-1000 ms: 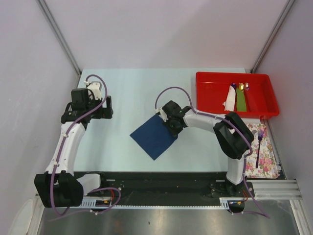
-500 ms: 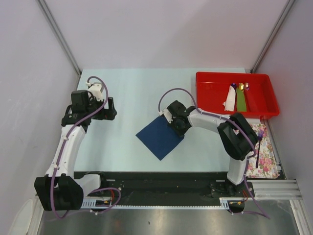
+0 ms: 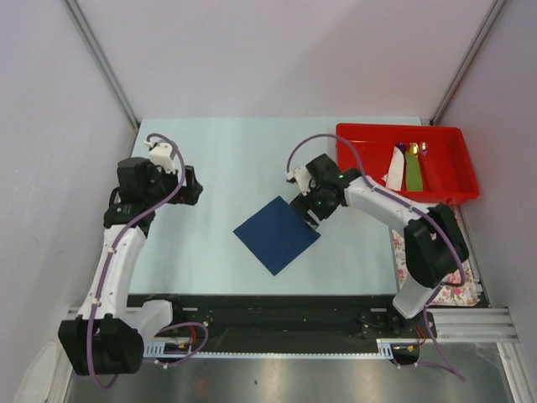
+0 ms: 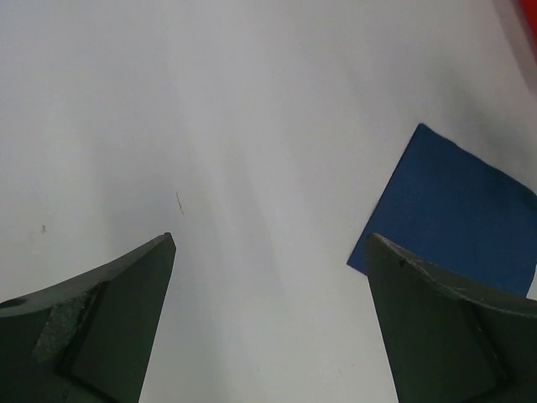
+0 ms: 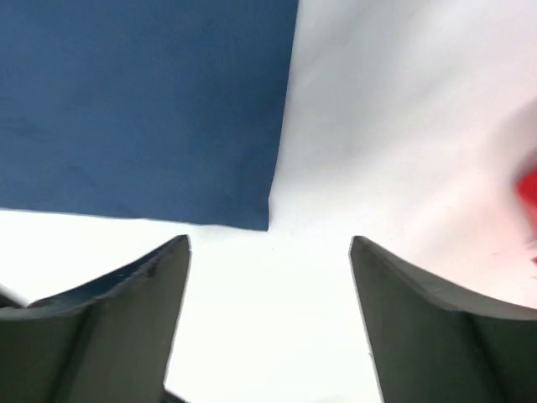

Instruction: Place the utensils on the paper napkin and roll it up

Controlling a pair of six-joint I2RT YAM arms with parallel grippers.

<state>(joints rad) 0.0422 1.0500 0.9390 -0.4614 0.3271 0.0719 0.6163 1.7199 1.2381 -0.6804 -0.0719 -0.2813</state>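
Holding utensils [image 3: 413, 149], green strip [image 3: 414, 174], white wad [image 3: 393, 173]: red tray [image 3: 362, 168].

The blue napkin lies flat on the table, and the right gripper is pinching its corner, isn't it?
Not quite. The napkin does lie flat on the table, but the right gripper is open and pinching nothing. The right wrist view shows the napkin's corner lying untouched just ahead of it.

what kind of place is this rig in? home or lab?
Probably a lab test cell, not a home: bare panel walls on every side, left arm and right arm bolted to a base plate, and a red tray.
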